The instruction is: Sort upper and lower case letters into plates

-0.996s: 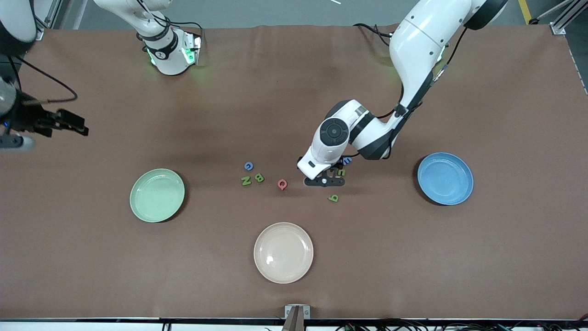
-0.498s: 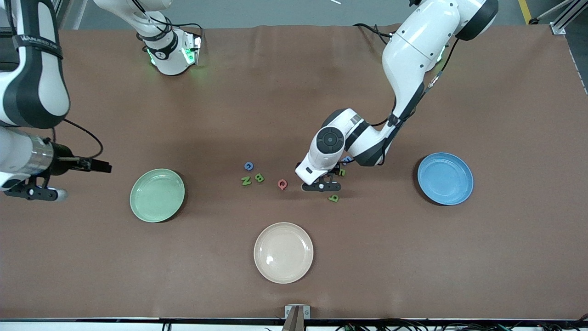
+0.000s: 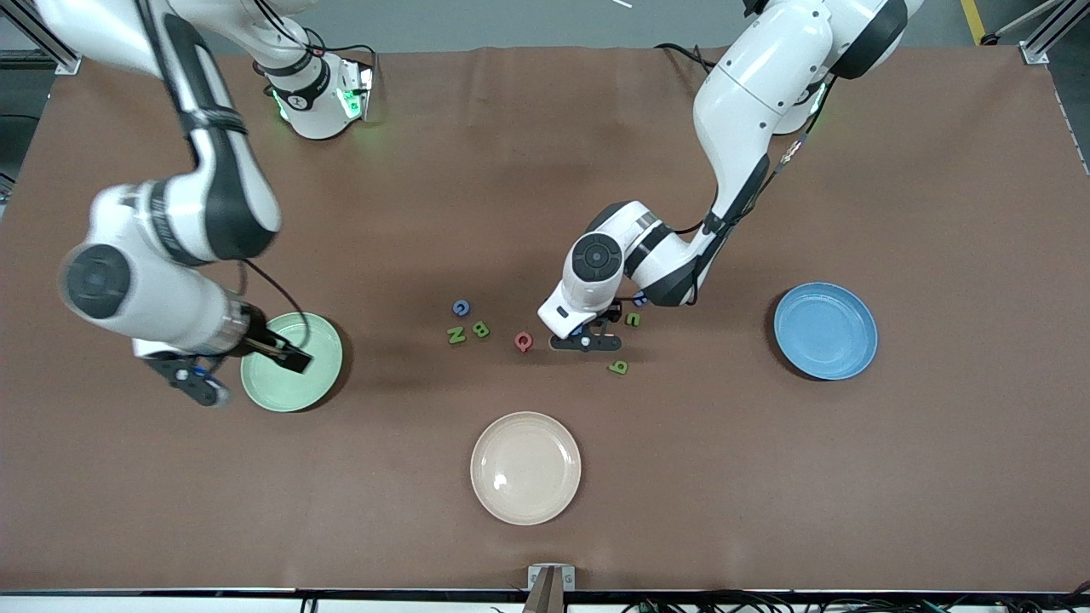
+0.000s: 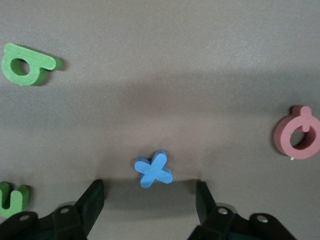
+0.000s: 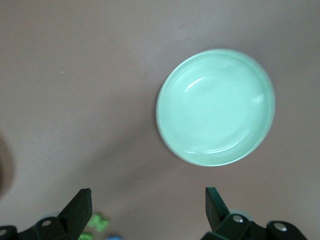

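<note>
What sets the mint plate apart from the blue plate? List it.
The mint plate is pale green; the blue plate is bright blue. The mint plate lies toward the right arm's end with the right tool over the table beside it; the blue plate lies toward the left arm's end with no tool near. Both are round, shallow, empty and alike in size.
</note>
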You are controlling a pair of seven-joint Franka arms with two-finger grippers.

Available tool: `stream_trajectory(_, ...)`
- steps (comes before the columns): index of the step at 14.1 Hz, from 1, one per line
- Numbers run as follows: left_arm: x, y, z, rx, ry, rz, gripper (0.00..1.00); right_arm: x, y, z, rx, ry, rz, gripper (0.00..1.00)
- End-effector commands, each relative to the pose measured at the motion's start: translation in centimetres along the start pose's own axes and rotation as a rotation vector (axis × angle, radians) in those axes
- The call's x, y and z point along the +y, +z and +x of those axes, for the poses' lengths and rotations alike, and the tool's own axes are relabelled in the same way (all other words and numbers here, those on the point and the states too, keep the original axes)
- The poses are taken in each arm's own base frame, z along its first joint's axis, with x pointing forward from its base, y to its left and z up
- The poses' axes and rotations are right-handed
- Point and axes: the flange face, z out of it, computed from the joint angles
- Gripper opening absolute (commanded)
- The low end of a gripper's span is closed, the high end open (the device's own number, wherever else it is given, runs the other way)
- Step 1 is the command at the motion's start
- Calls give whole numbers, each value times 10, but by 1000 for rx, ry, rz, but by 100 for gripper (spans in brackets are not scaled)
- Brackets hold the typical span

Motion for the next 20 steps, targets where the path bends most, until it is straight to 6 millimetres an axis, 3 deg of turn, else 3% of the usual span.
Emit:
stream_trajectory(1,3,3,4,19,-3,10,70,-38,35,-33,12,163,8,100)
stream_trajectory(6,0,4,7,27,-6,19,63,-78,109,-84,26,356,2,100)
stream_trajectory(10,0,3,11,37,-10,12,53,-89,153,-123,35,450,-12,100)
stream_trajectory(12,0,4,11,37,-10,12,45,-96,169,-138,44,490,14,100)
stream_trajectory(20,2,1,14,66,-48,-14,15,-99,190,-147,42,496,8,92)
